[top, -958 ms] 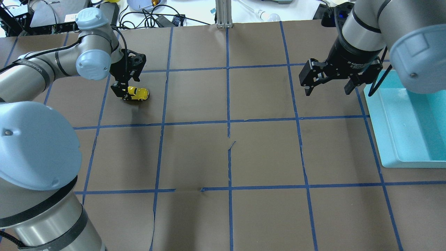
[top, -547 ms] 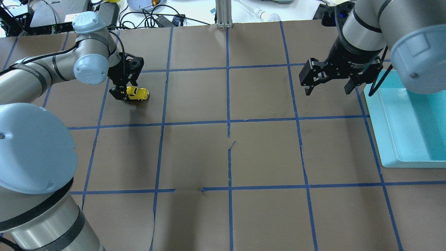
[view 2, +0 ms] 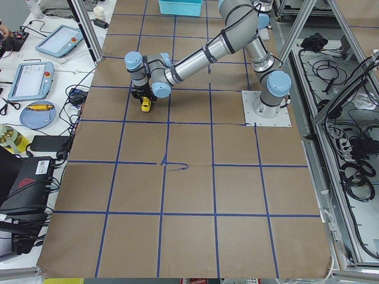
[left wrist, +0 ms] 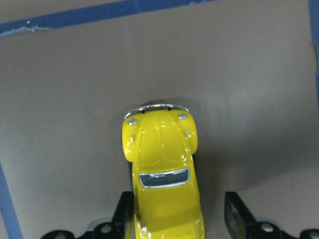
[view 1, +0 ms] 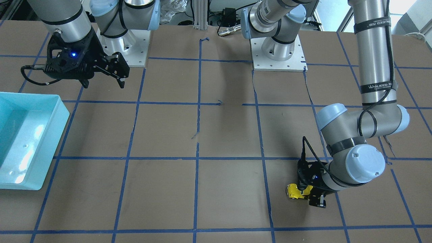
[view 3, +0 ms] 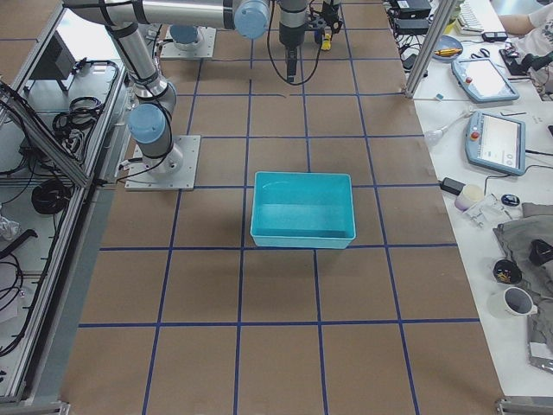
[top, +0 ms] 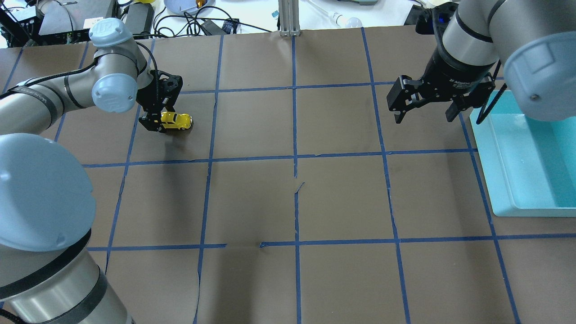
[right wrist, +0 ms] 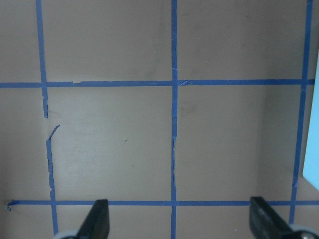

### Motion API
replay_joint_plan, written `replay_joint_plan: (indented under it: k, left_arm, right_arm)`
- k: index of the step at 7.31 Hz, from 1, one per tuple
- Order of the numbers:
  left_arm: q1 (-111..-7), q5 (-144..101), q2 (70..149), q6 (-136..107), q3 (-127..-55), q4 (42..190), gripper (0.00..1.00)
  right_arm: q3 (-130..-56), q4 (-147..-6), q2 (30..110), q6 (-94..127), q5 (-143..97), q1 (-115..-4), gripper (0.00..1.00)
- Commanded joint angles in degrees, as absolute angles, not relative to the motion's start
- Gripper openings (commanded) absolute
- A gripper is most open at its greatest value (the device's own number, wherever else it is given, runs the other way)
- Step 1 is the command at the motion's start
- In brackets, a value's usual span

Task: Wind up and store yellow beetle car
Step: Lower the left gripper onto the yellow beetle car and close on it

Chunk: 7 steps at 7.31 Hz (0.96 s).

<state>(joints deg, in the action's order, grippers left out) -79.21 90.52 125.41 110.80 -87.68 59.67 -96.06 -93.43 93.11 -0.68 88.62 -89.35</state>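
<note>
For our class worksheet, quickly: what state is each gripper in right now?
Left gripper: open, straddling the small yellow beetle-shaped toy car, with a gap on one side.
Right gripper: open, holding nothing.

Brown paper covers the table [top: 342,202], ruled into squares by blue tape [top: 294,135] and torn near the table's middle. An aluminium post [top: 289,18] stands at the table's far edge. Beyond that edge runs a white bench [view 3: 449,160] cluttered with tablets, cups and wires. On the table's opposite side, black cables [view 2: 357,168] lie coiled on a pale floor.
</note>
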Motion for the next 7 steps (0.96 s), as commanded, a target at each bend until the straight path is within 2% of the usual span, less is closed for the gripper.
replay_joint_plan:
  k: [1,7]
  left_arm:
    - [-79.2,90.4,125.5,110.7,-87.6,59.2,0.0]
    - [-79.2,90.4,125.9,105.4,-87.0,58.7,0.0]
  right_arm:
    - [-96.1,-93.4,93.0,-0.8,88.7,-89.4,1.0]
    - [-96.2,-93.4,93.0,-0.7,88.8,-89.3,1.0]
